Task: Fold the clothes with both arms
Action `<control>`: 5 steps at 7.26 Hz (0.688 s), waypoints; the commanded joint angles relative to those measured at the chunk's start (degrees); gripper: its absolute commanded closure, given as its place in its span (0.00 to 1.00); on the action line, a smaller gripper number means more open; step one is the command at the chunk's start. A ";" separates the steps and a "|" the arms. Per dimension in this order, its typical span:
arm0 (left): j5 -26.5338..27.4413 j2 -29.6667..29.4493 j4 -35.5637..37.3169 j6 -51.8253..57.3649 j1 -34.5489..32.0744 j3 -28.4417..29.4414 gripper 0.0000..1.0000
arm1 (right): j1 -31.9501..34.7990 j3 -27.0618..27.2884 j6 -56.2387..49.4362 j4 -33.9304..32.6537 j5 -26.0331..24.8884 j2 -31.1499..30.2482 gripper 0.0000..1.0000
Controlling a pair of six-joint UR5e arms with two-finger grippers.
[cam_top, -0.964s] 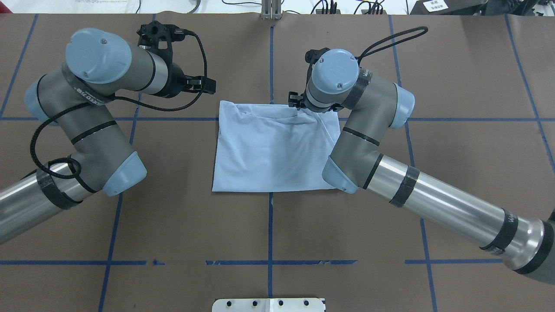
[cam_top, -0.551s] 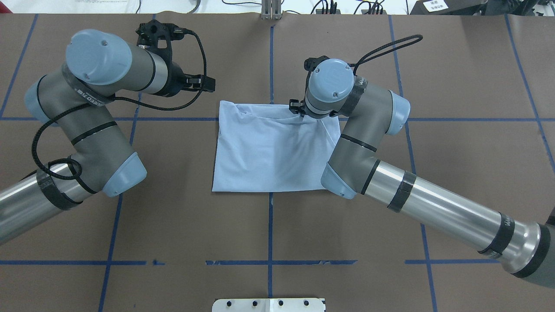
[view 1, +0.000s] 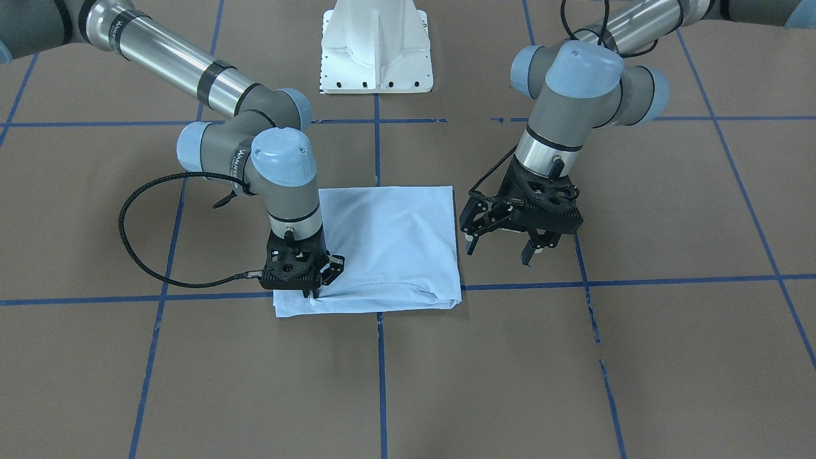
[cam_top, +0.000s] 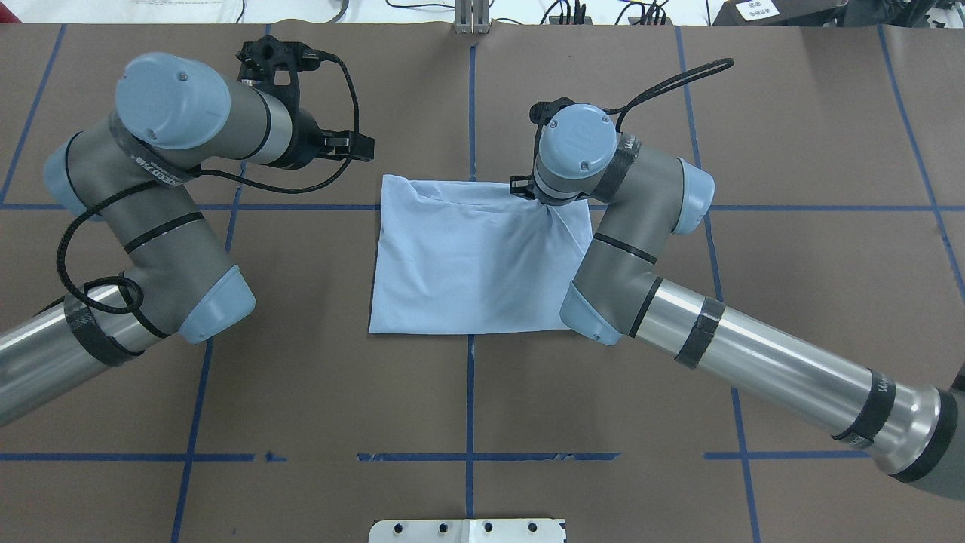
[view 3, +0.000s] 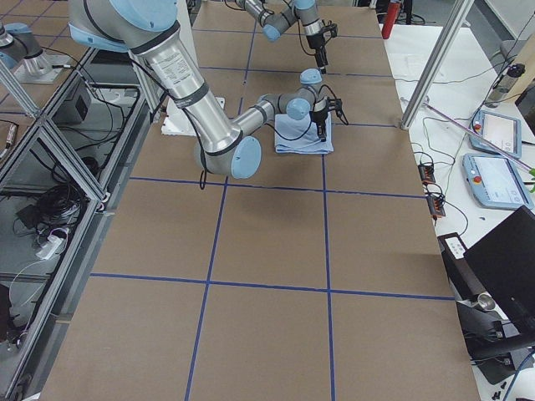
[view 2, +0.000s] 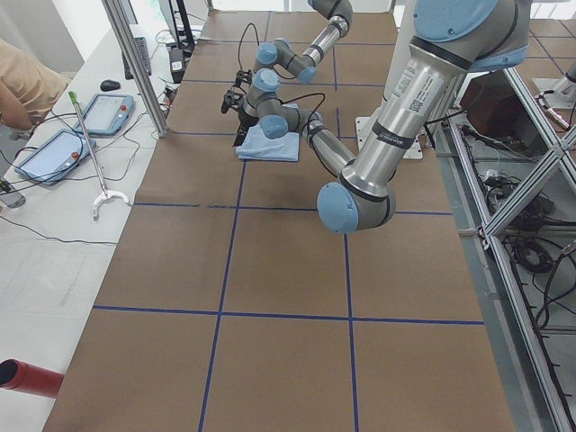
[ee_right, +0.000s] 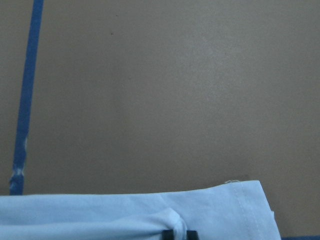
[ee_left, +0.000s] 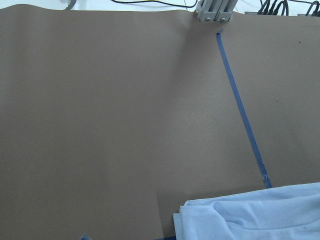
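Note:
The light blue T-shirt (cam_top: 475,264) lies folded into a rough rectangle at the table's middle; its print and collar are hidden. My right gripper (view 1: 313,292) stands upright at the shirt's far edge, near its right corner. It is shut on a small bunched pinch of fabric, as the right wrist view (ee_right: 179,235) shows. In the overhead view its wrist (cam_top: 577,147) covers the fingers. My left gripper (view 1: 500,250) is open and empty, hovering just off the shirt's left side near the far corner. The left wrist view shows that shirt corner (ee_left: 250,215).
The white pedestal base (view 1: 376,51) stands at the near edge of the table. Blue tape lines (cam_top: 471,113) cross the brown mat. An operator's bench with control pendants (view 2: 54,148) runs along the far side.
My right gripper has lowered slightly and closed on a small pinch of fabric. The left arm has hardly moved.

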 commanded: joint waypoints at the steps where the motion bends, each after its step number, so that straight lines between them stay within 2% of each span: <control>1: 0.01 0.03 0.00 0.00 0.11 0.03 0.00 | 0.84 0.08 -0.39 0.08 -0.01 0.04 1.00; 5: 0.01 -0.06 0.00 0.00 0.11 0.03 0.00 | 2.77 0.08 -4.34 -0.01 -2.03 -1.27 1.00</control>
